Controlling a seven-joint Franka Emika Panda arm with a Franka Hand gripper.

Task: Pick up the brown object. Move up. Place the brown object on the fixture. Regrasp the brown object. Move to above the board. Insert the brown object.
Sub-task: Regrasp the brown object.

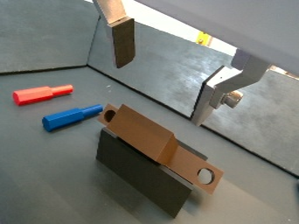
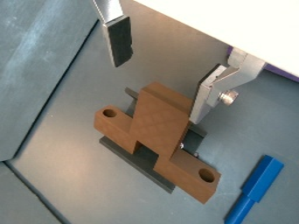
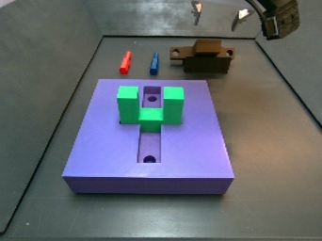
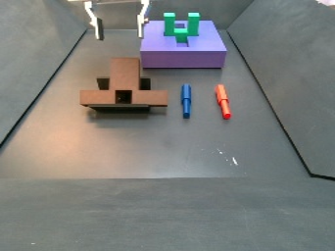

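The brown object (image 1: 152,136) lies across the top of the dark fixture (image 1: 131,171), with a round hole at each visible end. It shows in both wrist views (image 2: 152,131) and both side views (image 3: 208,49) (image 4: 124,80). The fixture (image 2: 142,157) sits under it on the floor (image 4: 120,109). My gripper (image 1: 176,68) hangs above the brown object, open and empty, its fingers (image 2: 118,42) clear of it. It is at the top edge in both side views (image 3: 217,11) (image 4: 116,15). The purple board (image 3: 151,141) with the green U-shaped block (image 3: 151,104) stands apart (image 4: 183,51).
A red peg (image 3: 126,62) and a blue peg (image 3: 153,63) lie side by side on the floor between the fixture and a wall; they also show in a side view (image 4: 221,100) (image 4: 186,100) and a wrist view (image 1: 42,92) (image 1: 73,115). Grey walls enclose the floor.
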